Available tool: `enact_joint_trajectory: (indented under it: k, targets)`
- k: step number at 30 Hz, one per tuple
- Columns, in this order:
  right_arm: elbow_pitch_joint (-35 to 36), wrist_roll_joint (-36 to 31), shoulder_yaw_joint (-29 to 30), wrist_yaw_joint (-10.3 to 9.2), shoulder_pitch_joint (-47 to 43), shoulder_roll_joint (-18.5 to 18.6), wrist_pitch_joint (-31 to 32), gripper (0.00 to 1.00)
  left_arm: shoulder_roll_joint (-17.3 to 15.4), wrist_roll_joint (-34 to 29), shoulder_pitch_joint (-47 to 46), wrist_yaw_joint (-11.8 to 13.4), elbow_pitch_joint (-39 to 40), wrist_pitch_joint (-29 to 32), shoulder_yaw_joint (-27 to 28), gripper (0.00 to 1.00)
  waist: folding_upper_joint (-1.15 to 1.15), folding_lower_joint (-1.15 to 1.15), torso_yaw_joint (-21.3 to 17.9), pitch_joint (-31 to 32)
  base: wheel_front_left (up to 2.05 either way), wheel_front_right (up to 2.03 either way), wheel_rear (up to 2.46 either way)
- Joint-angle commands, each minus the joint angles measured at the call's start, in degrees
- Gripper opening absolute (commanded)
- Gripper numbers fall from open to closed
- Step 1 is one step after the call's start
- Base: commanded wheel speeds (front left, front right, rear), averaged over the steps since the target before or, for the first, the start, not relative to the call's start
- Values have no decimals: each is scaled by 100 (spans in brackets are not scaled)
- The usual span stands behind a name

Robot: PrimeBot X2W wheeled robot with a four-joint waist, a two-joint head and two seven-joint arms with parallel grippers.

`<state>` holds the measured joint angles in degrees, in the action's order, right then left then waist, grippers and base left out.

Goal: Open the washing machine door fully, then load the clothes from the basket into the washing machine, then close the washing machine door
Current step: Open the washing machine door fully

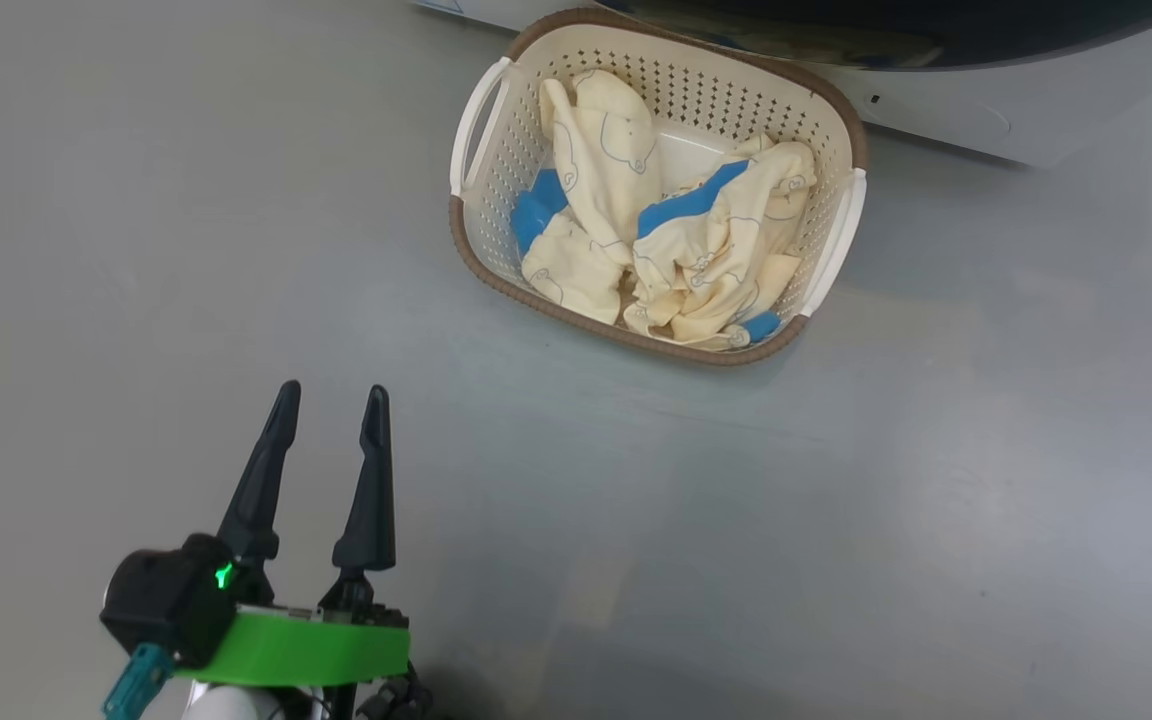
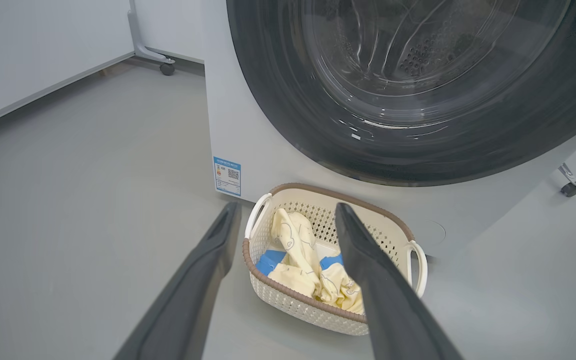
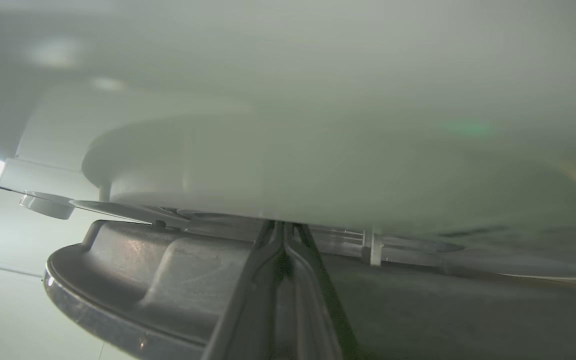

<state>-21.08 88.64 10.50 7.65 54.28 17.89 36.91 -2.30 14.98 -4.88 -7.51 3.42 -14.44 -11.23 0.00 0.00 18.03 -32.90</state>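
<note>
1. The basket (image 1: 696, 90) stands on the grey floor (image 1: 236, 200), with the clothes (image 1: 696, 250) heaped inside and hiding most of its bottom
2. Just behind the basket is the washing machine (image 2: 238, 125), cut off above; the washing machine door (image 2: 278, 100) looms over the basket's far rim
3. The left gripper (image 1: 331, 395) hangs well short of the basket, fingers spread, holding nothing
4. The right gripper (image 3: 284, 227) has its fingers pressed together, tips at a narrow gap between a blurred white face and a dark rounded shape; contact is unclear

Bare grey floor (image 1: 186, 200) lies open beside the cream perforated plastic basket (image 1: 706, 90), its top unobstructed. A glossy black round door (image 2: 278, 110) covers the drum (image 2: 420, 57)
</note>
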Motion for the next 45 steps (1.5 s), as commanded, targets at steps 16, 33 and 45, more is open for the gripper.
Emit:
enact_joint_trajectory:
  k: [16, 33, 45]
  targets:
    - [459, 18, -780, -16, -212, -498, 235, 0, -58, 3, -204, 2, 192, -56, 415, 100, 0, 0, -397, 227, 0, 0, 0]
    - [963, -71, -1764, -16, -1247, -899, 428, 0, -58, -72, -25, 2, -58, -56, 391, 100, 0, 0, -880, 1178, 0, 0, 0]
    - [1095, -163, -2272, -16, -1925, -1013, 159, 0, -58, -42, 147, 2, -158, -56, 357, 100, 0, 0, -911, 1720, 0, 0, 0]
